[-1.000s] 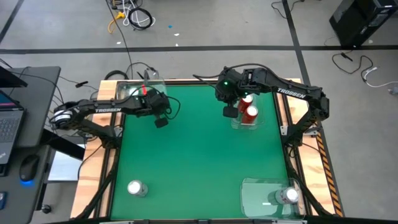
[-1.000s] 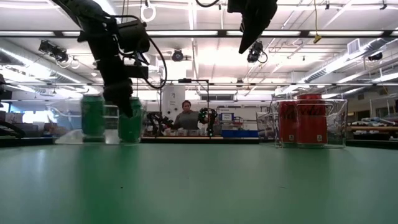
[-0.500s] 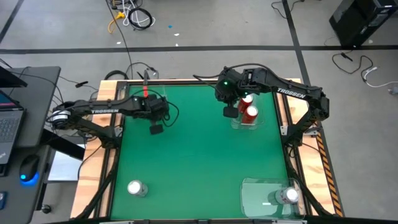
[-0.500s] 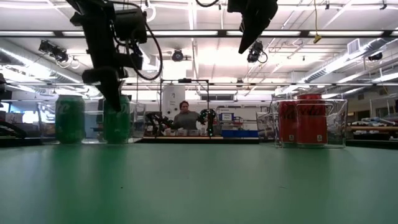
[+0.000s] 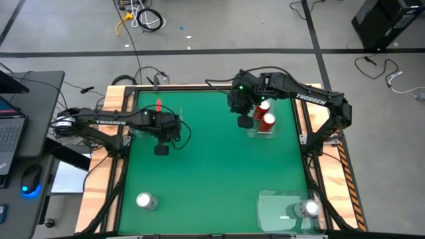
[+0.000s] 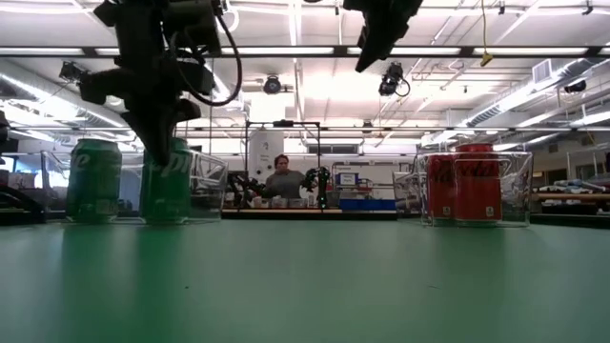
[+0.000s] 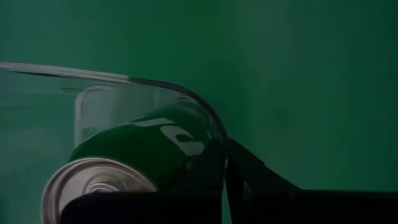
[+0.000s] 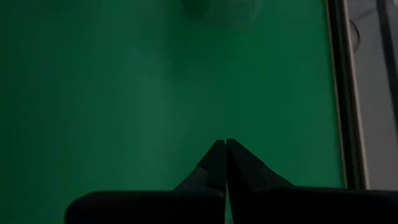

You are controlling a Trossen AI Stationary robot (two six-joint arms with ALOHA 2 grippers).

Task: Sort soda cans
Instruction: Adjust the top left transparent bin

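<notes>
Away from the far-left corner, the left gripper (image 5: pixel 161 150) has drawn back toward the table centre, jaws closed on the rim of the green cans' tray. Both green cans (image 6: pixel 93 180) stand in their clear tray (image 6: pixel 208 185). Right gripper (image 5: pixel 244 122) waits closed beside red cans (image 5: pixel 268 121)

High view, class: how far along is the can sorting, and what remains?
Done: two red cans share a clear tray. Two green cans stand together at another tray. One silver can sits in a third tray.
In hand: the rim of the green cans' tray. The left gripper is shut on it, and the right gripper is shut and empty above the table.
Left: the loose silver can probably joins its twin.
</notes>
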